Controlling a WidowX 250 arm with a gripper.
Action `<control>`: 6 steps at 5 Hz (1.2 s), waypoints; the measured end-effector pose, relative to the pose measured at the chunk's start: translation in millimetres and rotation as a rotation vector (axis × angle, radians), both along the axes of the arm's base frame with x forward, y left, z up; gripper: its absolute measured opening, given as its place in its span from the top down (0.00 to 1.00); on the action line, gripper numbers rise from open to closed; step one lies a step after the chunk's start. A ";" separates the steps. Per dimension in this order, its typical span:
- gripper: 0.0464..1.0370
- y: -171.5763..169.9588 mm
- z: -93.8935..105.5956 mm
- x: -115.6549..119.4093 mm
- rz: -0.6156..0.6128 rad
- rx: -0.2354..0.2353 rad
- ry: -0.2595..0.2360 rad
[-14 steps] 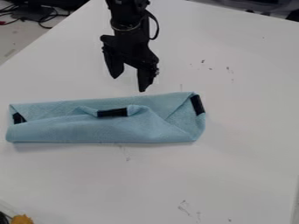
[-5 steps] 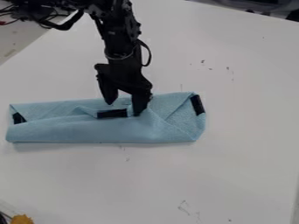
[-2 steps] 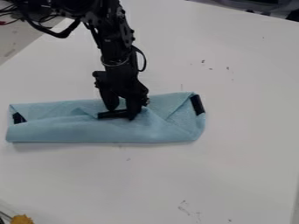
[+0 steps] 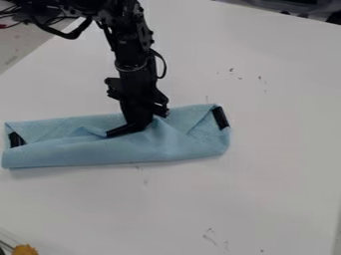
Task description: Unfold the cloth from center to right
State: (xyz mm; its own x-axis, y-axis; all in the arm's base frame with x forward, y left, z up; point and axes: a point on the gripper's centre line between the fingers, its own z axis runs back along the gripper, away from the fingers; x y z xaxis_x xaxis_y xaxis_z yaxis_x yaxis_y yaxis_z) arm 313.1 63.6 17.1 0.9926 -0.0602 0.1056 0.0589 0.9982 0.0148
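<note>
The gripper [image 4: 141, 124] is down at the middle of the cloth, its fingers closed together on the black-taped corner there. The light blue cloth [image 4: 106, 150] lies folded in a long strip across the left and centre of the table. Black tape marks its left end, its right end and the middle corner, part of which is hidden behind the fingers. The cloth bunches slightly around the fingertips, and the rest of it lies on the table.
The white table [image 4: 246, 194] extends around the cloth on all sides. An orange object [image 4: 25, 249] is at the bottom left corner. Dark cables lie beyond the table's edge at the upper left.
The gripper has come down from above the cloth onto its middle corner and shut there. The cloth has shifted slightly to the left, its left end a little lower in view.
</note>
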 end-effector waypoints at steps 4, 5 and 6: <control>0.99 -35.4 44.2 -23.2 -0.009 0.100 -0.012; 0.99 -45.8 37.5 -48.9 0.063 0.071 -0.021; 0.99 -58.6 22.8 -67.5 0.104 0.024 -0.024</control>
State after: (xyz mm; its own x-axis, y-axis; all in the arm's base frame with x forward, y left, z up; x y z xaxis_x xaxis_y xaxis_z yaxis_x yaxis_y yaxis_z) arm 245.6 5.0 39.9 0.9909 0.0402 0.1287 -0.0455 0.9982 0.0389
